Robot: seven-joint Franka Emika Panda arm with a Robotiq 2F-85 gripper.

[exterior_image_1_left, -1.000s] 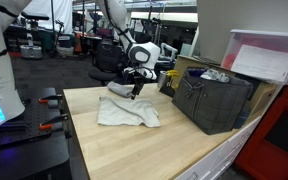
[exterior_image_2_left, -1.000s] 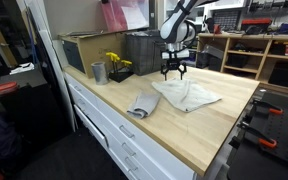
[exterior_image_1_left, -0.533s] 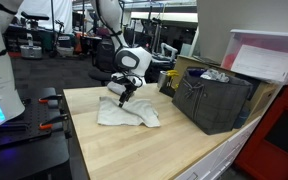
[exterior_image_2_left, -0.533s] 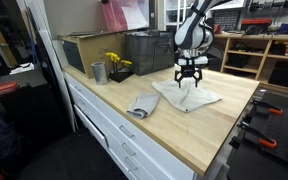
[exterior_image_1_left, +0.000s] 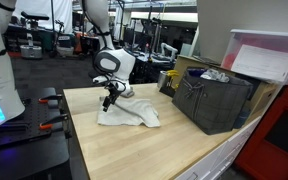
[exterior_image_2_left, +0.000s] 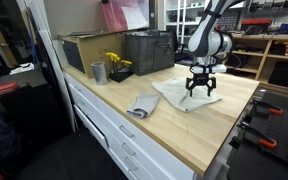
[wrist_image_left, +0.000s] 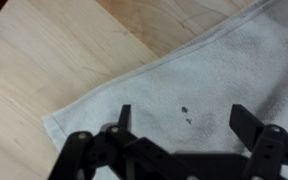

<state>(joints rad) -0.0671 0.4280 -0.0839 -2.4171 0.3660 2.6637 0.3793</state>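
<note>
**Open gripper over towel edge**

Shows gripper [exterior_image_1_left: 108,100] released, grasping nothing, low over the edge of the towel [exterior_image_1_left: 134,112] lying spread on the table [exterior_image_1_left: 134,150]. In wrist view, places 2 dark specks [wrist_image_left: 184,107] on the towel between the fingers [wrist_image_left: 124,115], near its corner. Cannot tell contact. Also marks a folded cloth [exterior_image_2_left: 142,104] just beside the towel, and a crate [exterior_image_1_left: 212,100] well apart.

Towel [exterior_image_2_left: 179,98] lies spread on the bench [exterior_image_2_left: 174,135], with the end effector [exterior_image_2_left: 200,93] over its right edge. A folded cloth [exterior_image_2_left: 142,105] sits just left of it, nearer the front. The crate [exterior_image_2_left: 149,50] is at the far side, cup [exterior_image_2_left: 99,72] to its left.
</note>
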